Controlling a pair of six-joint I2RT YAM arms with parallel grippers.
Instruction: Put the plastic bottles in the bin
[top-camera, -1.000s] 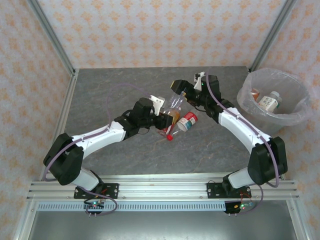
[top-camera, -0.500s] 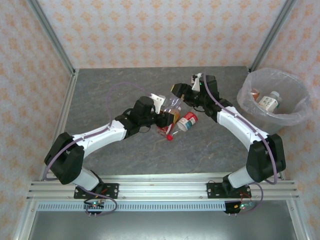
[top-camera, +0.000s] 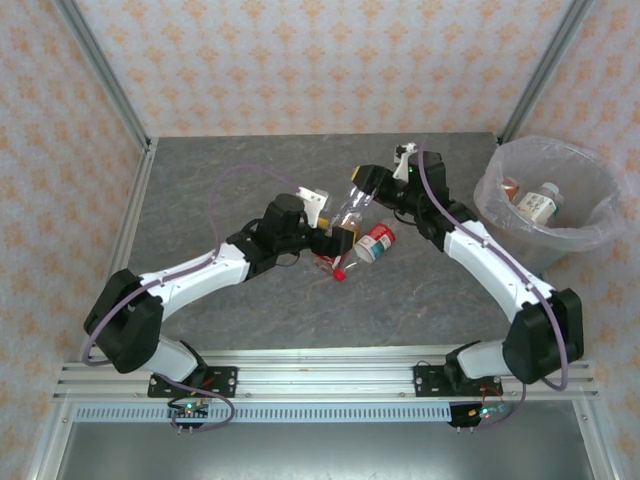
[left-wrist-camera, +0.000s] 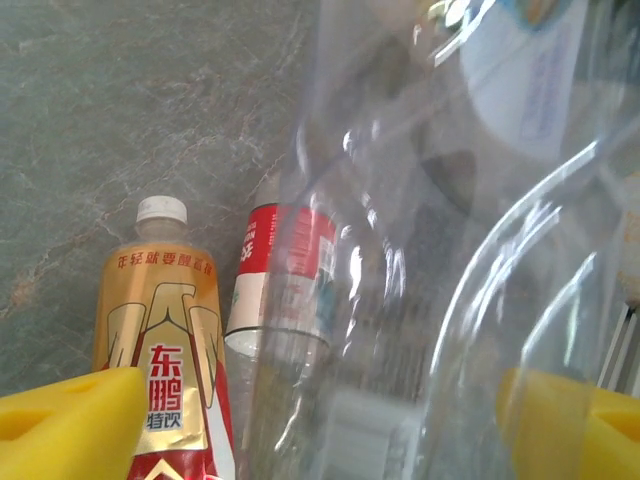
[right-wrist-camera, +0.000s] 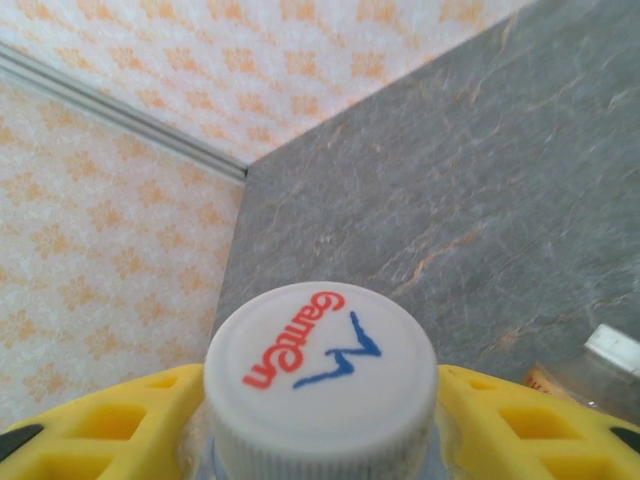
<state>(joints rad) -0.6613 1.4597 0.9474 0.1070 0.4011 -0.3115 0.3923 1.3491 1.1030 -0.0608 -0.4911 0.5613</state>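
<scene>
A clear plastic bottle (top-camera: 352, 205) hangs tilted over the middle of the table. My right gripper (top-camera: 372, 180) is shut on its neck, the yellow fingers (right-wrist-camera: 110, 420) pressing under the white cap (right-wrist-camera: 320, 380). My left gripper (top-camera: 335, 233) is open around the bottle's lower body (left-wrist-camera: 420, 250), and its yellow fingertips (left-wrist-camera: 60, 425) stand clear of the plastic. On the table below lie a gold-labelled bottle (left-wrist-camera: 160, 330) with a white cap and a red-and-white-labelled bottle (left-wrist-camera: 285, 270). The bin (top-camera: 590, 235) stands at the right edge and holds two bottles (top-camera: 538, 203).
A red-capped bottle (top-camera: 376, 243) lies just below the left gripper, with another red-labelled one (top-camera: 332, 264) beside it. Patterned walls with metal corner posts (top-camera: 100, 80) close in the grey table (top-camera: 220, 190) at the back and sides.
The right gripper closed on the clear bottle's cap end. The left gripper opened and let go of the bottle's body. The bottle now tilts up more steeply.
</scene>
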